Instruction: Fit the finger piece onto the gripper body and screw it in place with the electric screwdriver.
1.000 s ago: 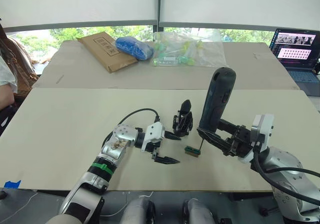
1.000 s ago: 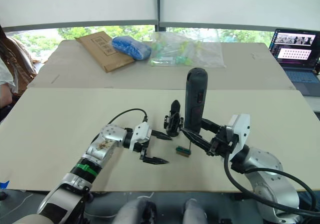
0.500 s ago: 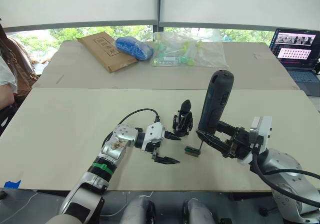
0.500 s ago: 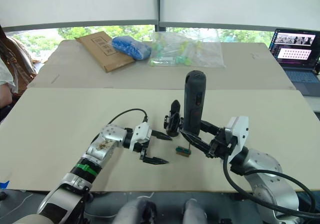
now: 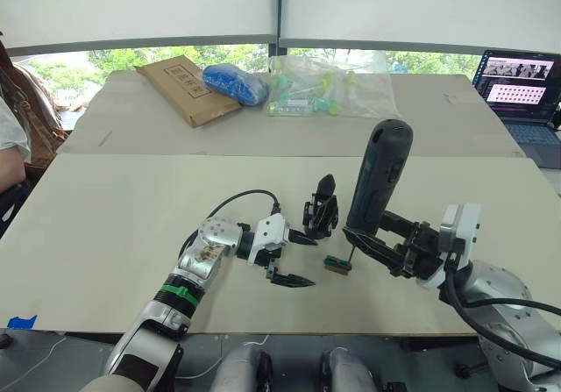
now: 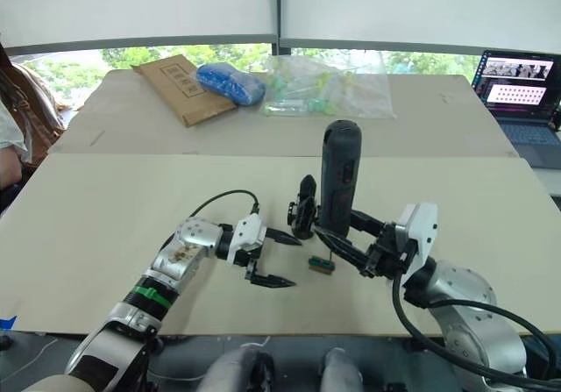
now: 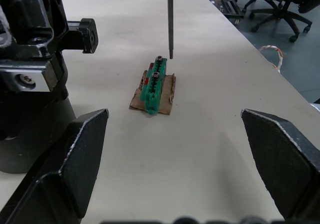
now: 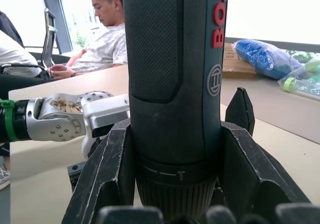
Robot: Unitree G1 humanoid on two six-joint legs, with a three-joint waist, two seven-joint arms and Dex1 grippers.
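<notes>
- Left gripper [image 5: 294, 259] rests low over the table, fingers spread wide, arm reaching forward.
- Right gripper [image 5: 372, 241] is clamped around the electric screwdriver [image 5: 377, 180], held upright.

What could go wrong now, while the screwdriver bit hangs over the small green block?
The electric screwdriver stands tall in the right gripper, held low, so it might tip. Its bit hangs just above the green block, which lies loose and may slide. The gripper body stands close and could be bumped.
</notes>
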